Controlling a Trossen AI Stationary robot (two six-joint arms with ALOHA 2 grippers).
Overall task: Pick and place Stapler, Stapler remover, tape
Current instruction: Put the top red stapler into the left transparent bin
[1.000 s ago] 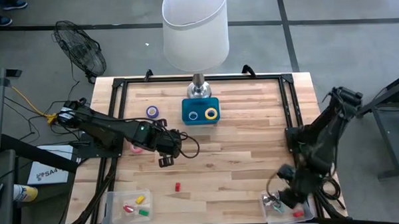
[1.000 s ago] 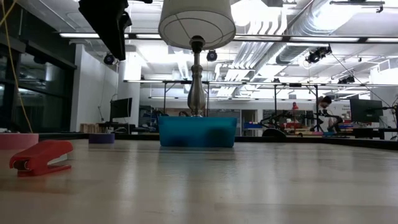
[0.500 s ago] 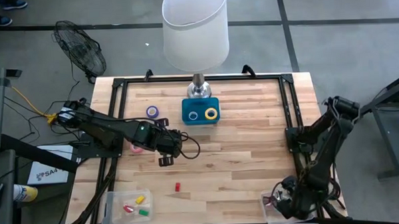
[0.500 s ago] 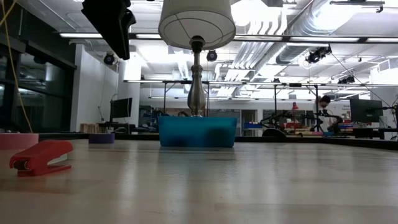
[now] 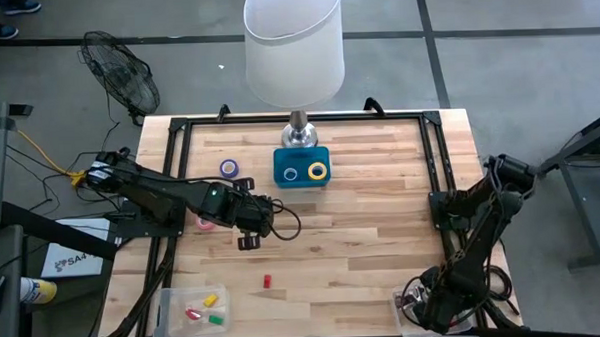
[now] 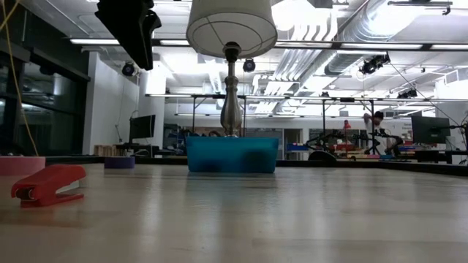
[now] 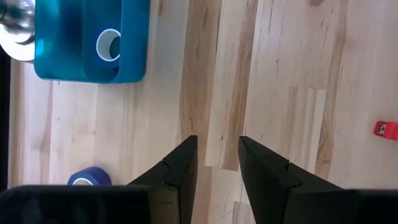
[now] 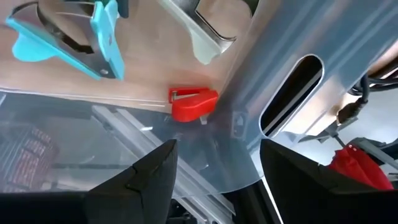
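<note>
Right wrist view: right gripper (image 8: 214,165) wide, empty, over clear bin (image 8: 249,81)
stapler (image 8: 193,103): small, rigid, light; pinch across sides
left gripper (image 7: 214,149): narrow gap, empty, mid-table

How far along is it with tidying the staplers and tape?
Partly done, it seems: two tape rolls sit in the blue tray, and a small red stapler and teal staple remover lie in the clear bin under the open right gripper. In hand: nothing; the left gripper hovers open over the table. Left, probably: the purple roll, pink roll and loose red stapler.
</note>
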